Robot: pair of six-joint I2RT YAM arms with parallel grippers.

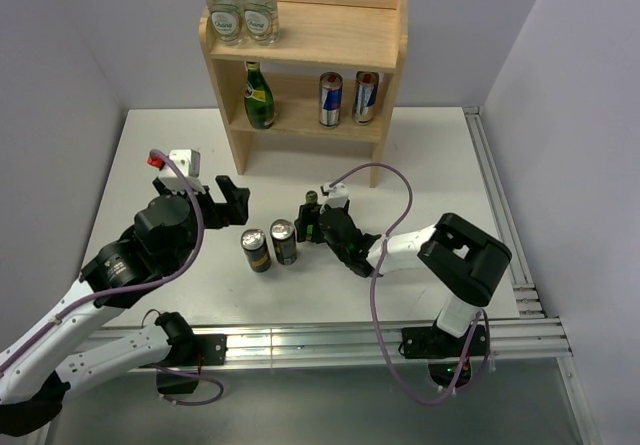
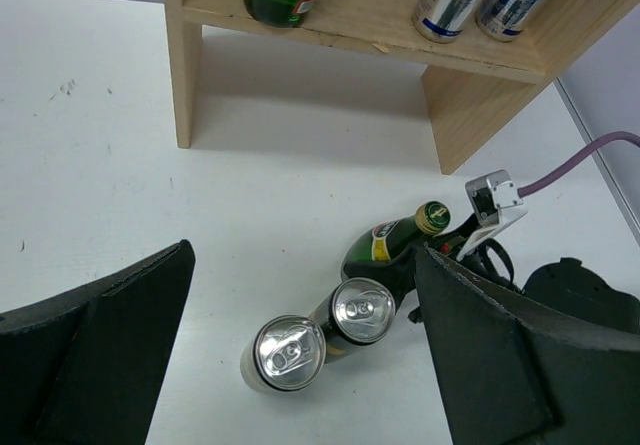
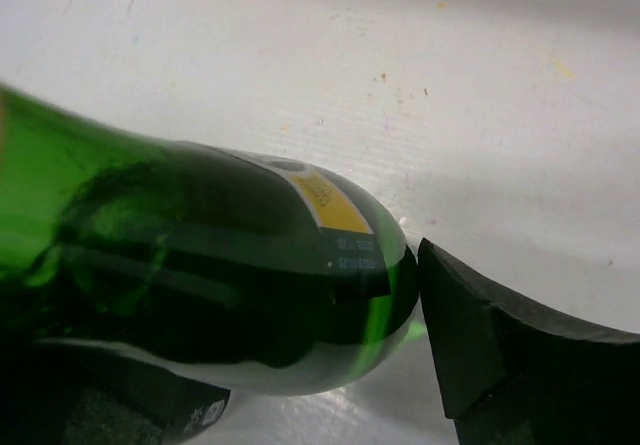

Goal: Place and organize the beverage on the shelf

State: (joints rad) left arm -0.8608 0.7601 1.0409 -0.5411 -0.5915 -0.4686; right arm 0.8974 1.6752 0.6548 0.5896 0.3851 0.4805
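Note:
A green glass bottle (image 1: 311, 205) with a yellow label is on the table in front of the wooden shelf (image 1: 335, 35). My right gripper (image 1: 312, 229) stands around its lower body. In the right wrist view the bottle (image 3: 200, 265) fills the gap, and one finger (image 3: 500, 345) sits right beside the glass. Two silver-topped cans (image 1: 256, 250) (image 1: 284, 241) stand upright just to its left. My left gripper (image 1: 228, 203) hovers open behind them, holding nothing. From the left wrist the cans (image 2: 290, 353) (image 2: 362, 310) lie between its wide-open fingers (image 2: 480, 355).
On the shelf's top board two clear water bottles (image 1: 241, 5) stand at the left. The lower tier holds another green bottle (image 1: 259, 95) and two blue-and-silver cans (image 1: 348, 98). A metal rail (image 1: 500, 205) runs along the table's right edge.

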